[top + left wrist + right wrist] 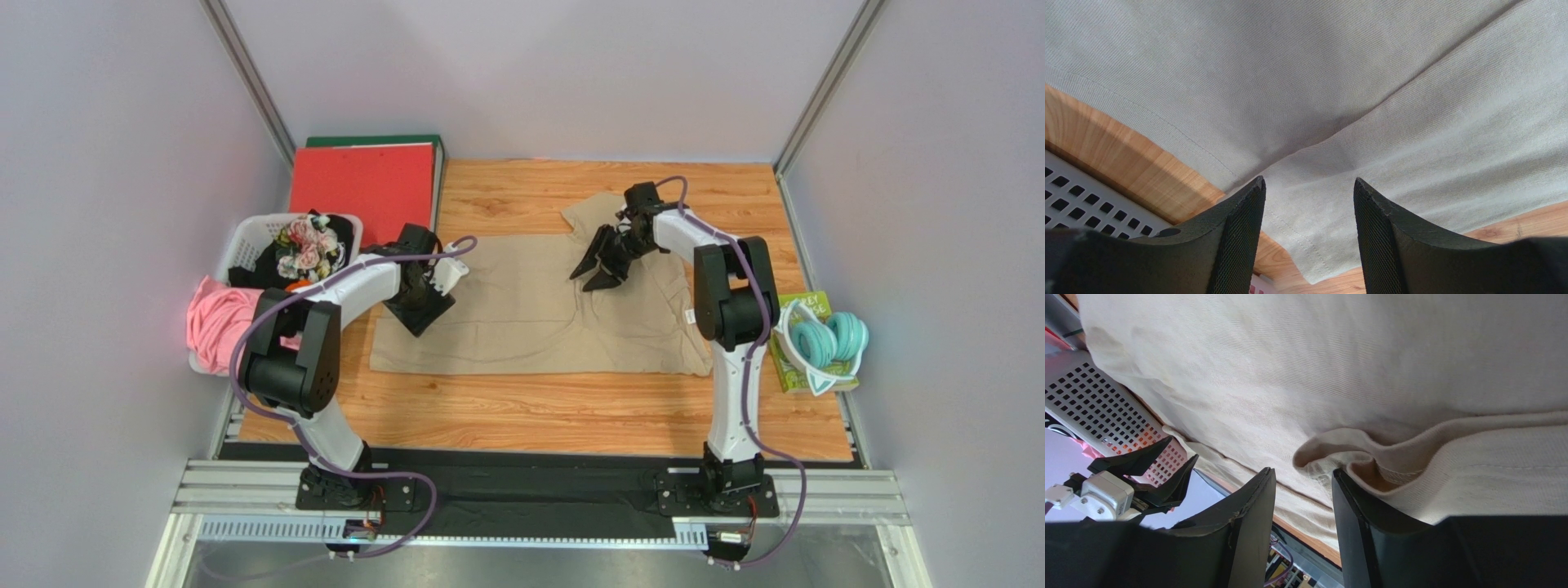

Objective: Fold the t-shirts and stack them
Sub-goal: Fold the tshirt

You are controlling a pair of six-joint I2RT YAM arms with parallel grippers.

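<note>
Both grippers low over the tan t-shirt (528,312), nothing caught!
The shirt lies spread flat on the wooden table (552,410) between the arms. The left gripper (1309,187) hovers at its left edge, fingers spread and empty (white perforated basket (1082,196) just beside); the right gripper (1304,474) stands parted too, tips at a rumpled, hemmed fold of the cloth.

my L gripper (1309,184) is angled down w/ jaws wide apart; R gripper (1303,473) reaches further out, also angled down, jaws less apart.
</note>
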